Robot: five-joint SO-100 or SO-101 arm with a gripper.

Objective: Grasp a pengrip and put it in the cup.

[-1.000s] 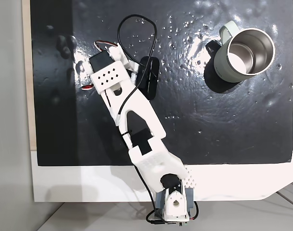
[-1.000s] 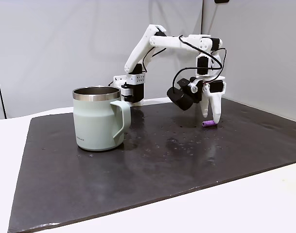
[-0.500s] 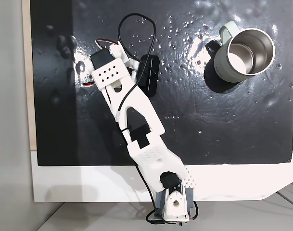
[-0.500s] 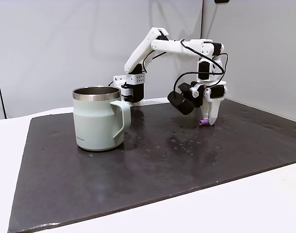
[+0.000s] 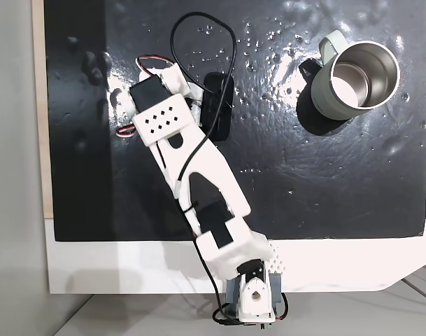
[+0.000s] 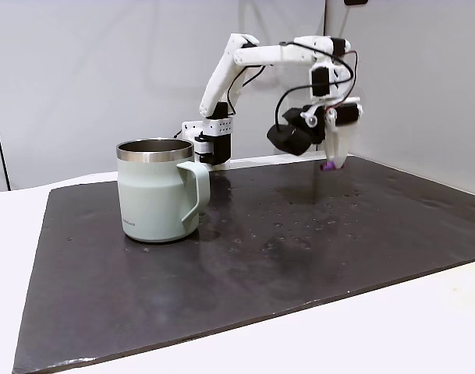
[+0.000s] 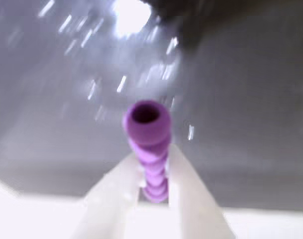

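One purple pengrip (image 7: 147,149), pinched between the two white fingers (image 7: 188,189) of the one gripper (image 6: 331,162). One sage-green cup (image 6: 157,189) with a steel rim, well apart from the fingertips. One black mat (image 5: 324,182). One white arm (image 5: 199,175), trailing one black cable (image 5: 219,42).

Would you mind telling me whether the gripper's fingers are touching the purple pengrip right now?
Touching. The wrist view shows the pengrip pinched between both white fingers of the gripper, with no gap either side.
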